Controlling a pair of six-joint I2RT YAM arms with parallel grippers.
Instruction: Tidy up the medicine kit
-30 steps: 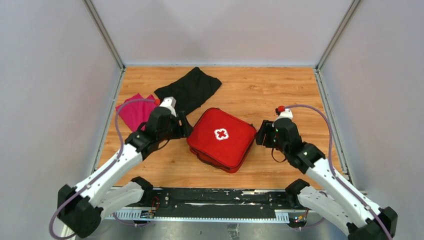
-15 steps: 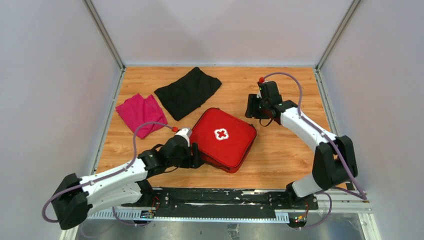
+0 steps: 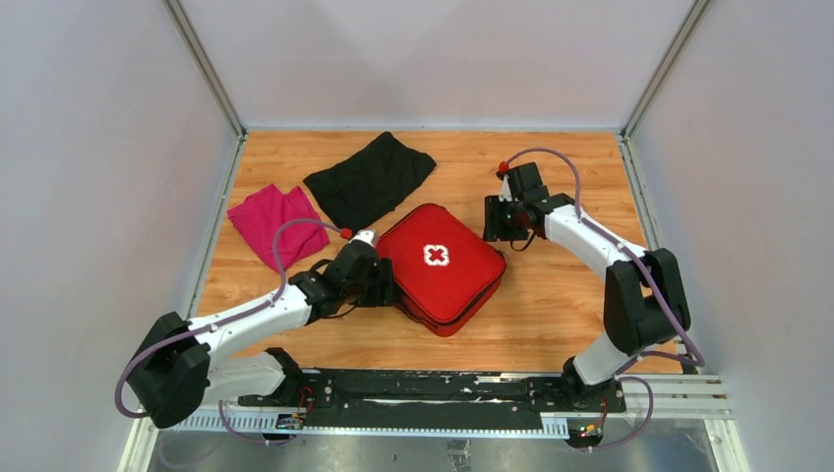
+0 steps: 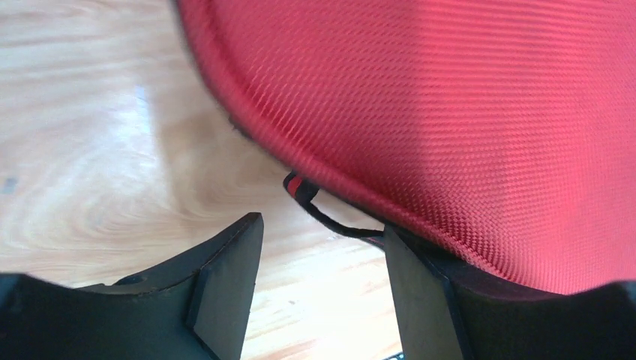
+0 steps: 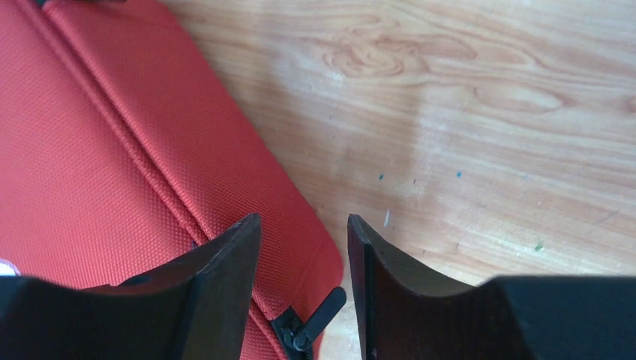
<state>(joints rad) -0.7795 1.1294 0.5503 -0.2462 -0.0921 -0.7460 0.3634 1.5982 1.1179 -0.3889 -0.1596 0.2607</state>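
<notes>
The medicine kit (image 3: 441, 265), a red zipped case with a white cross, lies shut on the wooden table. My left gripper (image 3: 387, 285) is at its left edge, open. In the left wrist view the left gripper (image 4: 322, 225) has bare wood between its fingers; its right finger (image 4: 420, 292) is tucked against the kit's rim (image 4: 450, 112), and a black cord loop (image 4: 330, 221) hangs just ahead. My right gripper (image 3: 489, 218) is at the kit's far right corner. The right gripper (image 5: 304, 219) is open there, with the black zipper pull (image 5: 321, 315) between its fingers, untouched.
A black cloth (image 3: 370, 177) lies behind the kit and a magenta cloth (image 3: 270, 220) at the far left. Metal frame rails (image 3: 644, 206) and grey walls bound the wooden table (image 3: 551, 315).
My left gripper has slid from the kit's near-left corner up along its left edge. The right gripper edged down to the corner and its jaws narrowed a little. The kit shifted slightly.
</notes>
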